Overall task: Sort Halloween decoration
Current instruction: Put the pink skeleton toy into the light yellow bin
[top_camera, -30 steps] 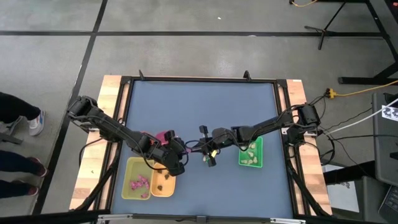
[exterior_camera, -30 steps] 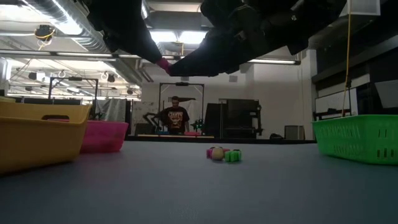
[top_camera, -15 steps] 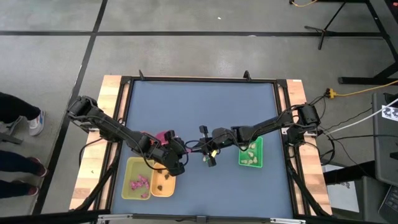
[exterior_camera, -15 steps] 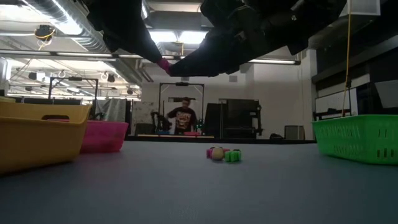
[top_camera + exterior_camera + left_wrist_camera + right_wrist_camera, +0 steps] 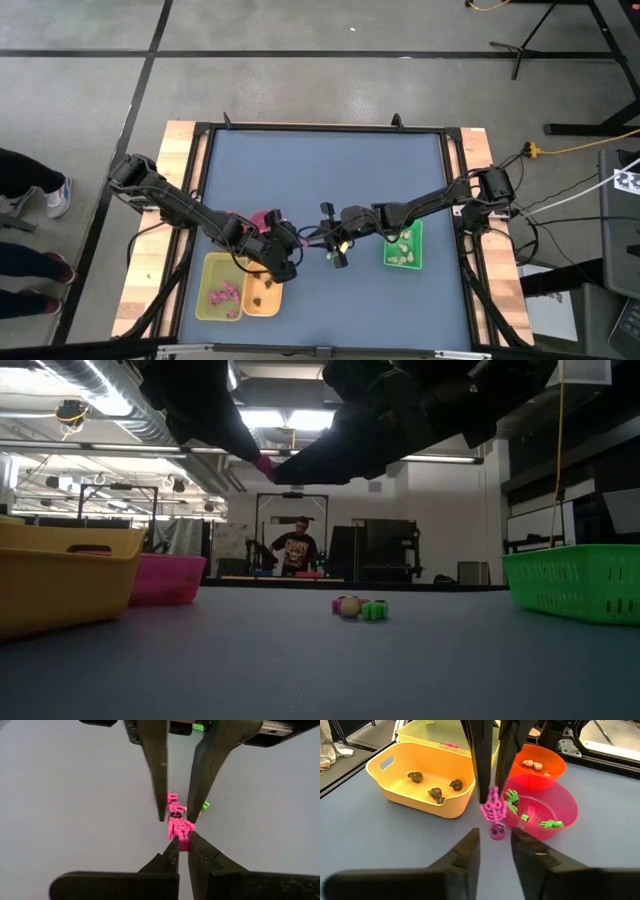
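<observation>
Clenching a magenta plastic skeleton trinket [image 5: 179, 827] by one end, the left gripper [image 5: 181, 845] shows in its own wrist view with fingertips pinched shut. The right gripper [image 5: 176, 815] reaches in opposite, its jaws released, one finger on each side of the skeleton. A small green trinket [image 5: 205, 805] lies on the table beyond.

In the right wrist view the right arm's two fingers stand apart, and the skeleton hangs past them from the left arm's clamped tips. Behind it:
- a yellow rectangular plastic tray [image 5: 395, 775] holding three dark brown trinkets [image 5: 435, 794]
- an orange round bowl [image 5: 555, 770] with cream-white trinkets [image 5: 533, 765]
- a pink round bowl [image 5: 565, 812] with green skeleton pieces [image 5: 550, 824]

In the low view both arms are dark shapes overhead. A little cluster of loose trinkets [image 5: 355, 607] sits mid-table, and a person [image 5: 295, 550] stands far back in the room.

In the high view the grippers meet just toward 9 o'clock of the centre of the blue-grey table [image 5: 320, 170]. A green rectangular tray [image 5: 415, 232] lies at 3 o'clock, and the yellow tray is at 8 o'clock.
</observation>
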You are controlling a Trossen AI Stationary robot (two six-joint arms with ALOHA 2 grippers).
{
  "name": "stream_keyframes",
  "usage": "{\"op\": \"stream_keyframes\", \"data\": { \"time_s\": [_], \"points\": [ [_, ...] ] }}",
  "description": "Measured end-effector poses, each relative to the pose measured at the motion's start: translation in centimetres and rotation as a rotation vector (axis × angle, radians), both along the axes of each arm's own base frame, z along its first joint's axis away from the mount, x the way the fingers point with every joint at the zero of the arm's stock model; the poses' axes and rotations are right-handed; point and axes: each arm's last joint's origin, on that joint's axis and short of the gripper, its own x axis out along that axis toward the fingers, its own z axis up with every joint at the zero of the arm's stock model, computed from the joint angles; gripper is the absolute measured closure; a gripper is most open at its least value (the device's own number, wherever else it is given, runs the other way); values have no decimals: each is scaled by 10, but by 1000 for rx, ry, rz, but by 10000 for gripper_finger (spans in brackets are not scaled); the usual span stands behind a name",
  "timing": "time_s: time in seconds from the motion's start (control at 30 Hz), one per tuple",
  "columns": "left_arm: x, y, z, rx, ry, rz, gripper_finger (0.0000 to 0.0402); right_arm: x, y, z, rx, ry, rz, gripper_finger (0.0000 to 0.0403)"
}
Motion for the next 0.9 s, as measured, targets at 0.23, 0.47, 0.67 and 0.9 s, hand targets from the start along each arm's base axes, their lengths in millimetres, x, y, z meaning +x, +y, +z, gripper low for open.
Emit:
{"op": "stream_keyframes", "data": {
  "time_s": [0.23, 0.47, 0.67, 0.9],
  "points": [
    [-1, -5, -2, -148, 69, -107, 398, -1, 0, -3, -6, 35, 0, 240],
    [-5, -12, -4, -428, 181, -191, 398, -6, -1, -12, -23, 134, 0, 230],
    [-9, -20, -3, -714, 316, -261, 398, -9, -1, -16, -32, 182, 0, 232],
    [-20, -26, -3, -1050, 593, -228, 398, -9, -1, -16, -32, 186, 0, 232]
  ]
}}
